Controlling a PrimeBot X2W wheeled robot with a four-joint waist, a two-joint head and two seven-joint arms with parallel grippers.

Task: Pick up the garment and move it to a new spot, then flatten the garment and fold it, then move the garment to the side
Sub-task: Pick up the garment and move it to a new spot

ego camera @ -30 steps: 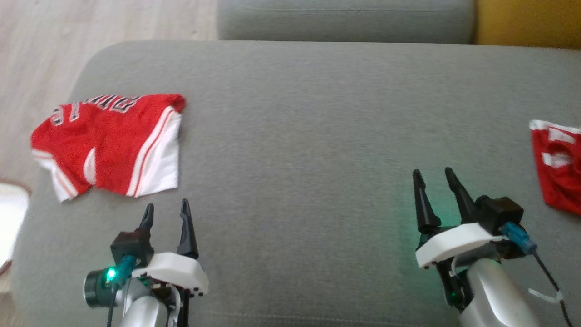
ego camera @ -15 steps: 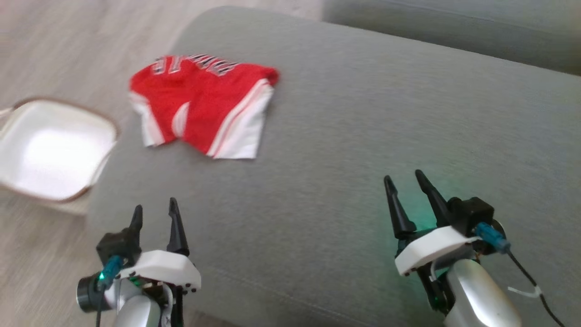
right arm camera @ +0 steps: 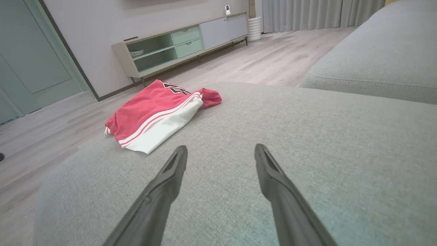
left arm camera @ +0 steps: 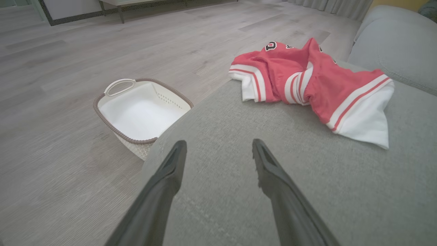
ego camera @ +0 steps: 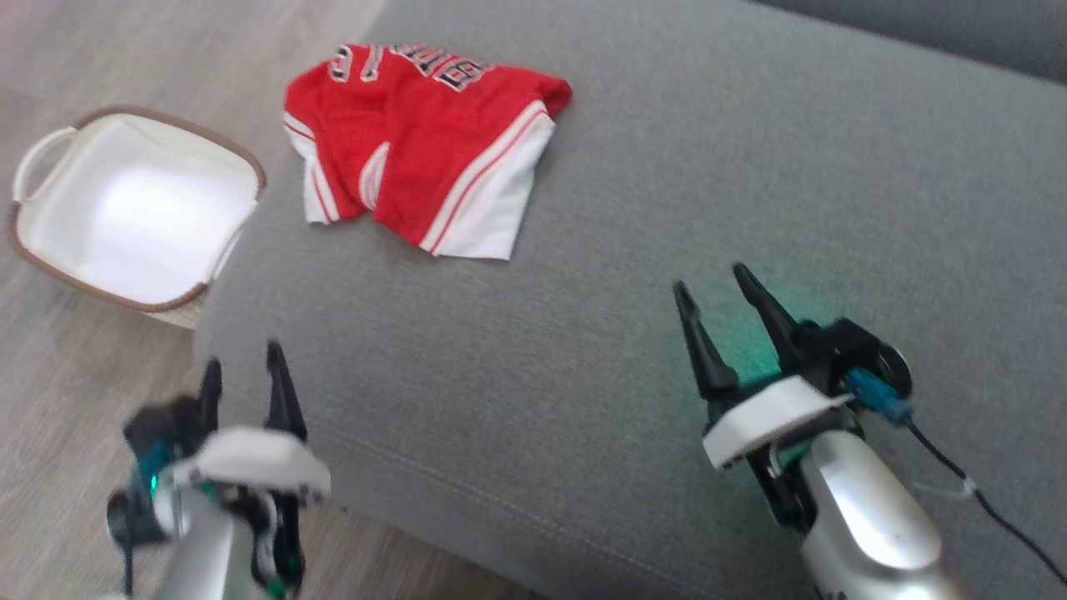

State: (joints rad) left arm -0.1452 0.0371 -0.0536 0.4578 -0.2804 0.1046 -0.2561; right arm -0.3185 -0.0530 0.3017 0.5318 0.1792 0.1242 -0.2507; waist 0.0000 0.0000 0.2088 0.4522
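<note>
Jersey (ego camera: 425,150) at 11 o'clock on sofa (ego camera: 650,192); left claw (ego camera: 242,358), right claw (ego camera: 710,279) wide, empty; best grasped by opposite hem corners.

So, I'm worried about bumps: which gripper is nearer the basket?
The left gripper: it hangs at the edge of the sofa, beside the basket; the right gripper is over the sofa's middle, well away.

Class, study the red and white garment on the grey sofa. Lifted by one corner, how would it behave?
Probably floppy: the red and white sports garment lies in soft folds on the grey sofa cushion, so the rest would likely hang and trail. Likely light: its thin edge lies flat. Pushed, it may bunch on the textured upholstery.
</note>
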